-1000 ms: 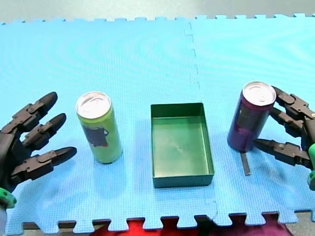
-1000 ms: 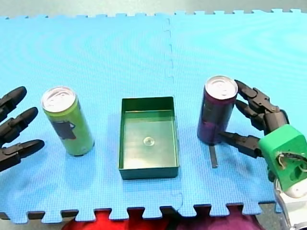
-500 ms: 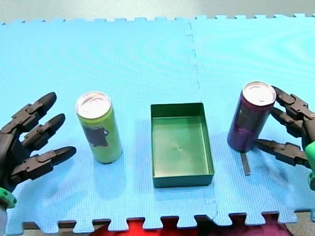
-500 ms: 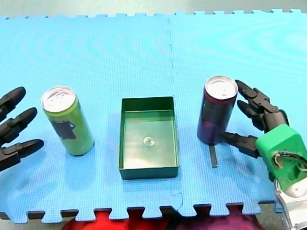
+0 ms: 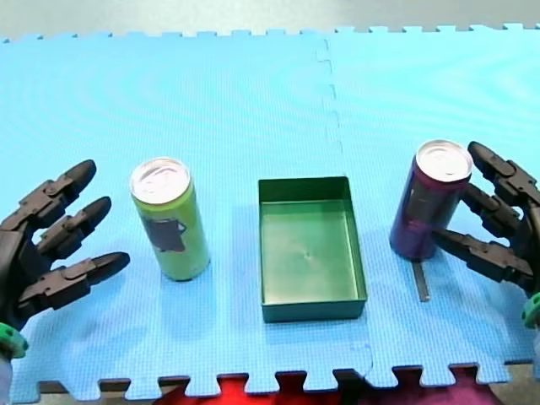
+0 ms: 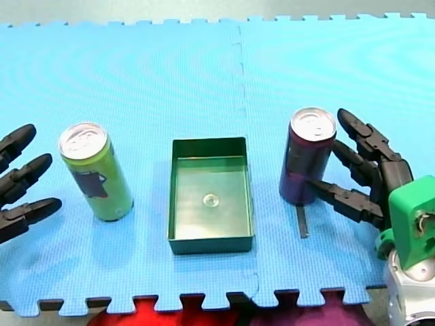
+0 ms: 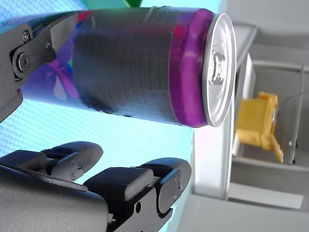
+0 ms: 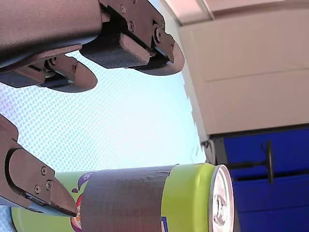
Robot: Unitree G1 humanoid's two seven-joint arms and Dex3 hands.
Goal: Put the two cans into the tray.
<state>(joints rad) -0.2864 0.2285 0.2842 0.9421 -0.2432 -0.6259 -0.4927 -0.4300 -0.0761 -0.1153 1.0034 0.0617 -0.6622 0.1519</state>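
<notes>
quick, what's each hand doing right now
Left hand: open, left of the green can.
Right hand: open, at the purple can, not gripping it.

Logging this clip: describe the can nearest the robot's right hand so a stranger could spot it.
On the blue foam mat, a green tray sits in the middle. The purple can stands upright to the tray's right, by the right hand; the other can, by the left hand, is lime green.
</notes>
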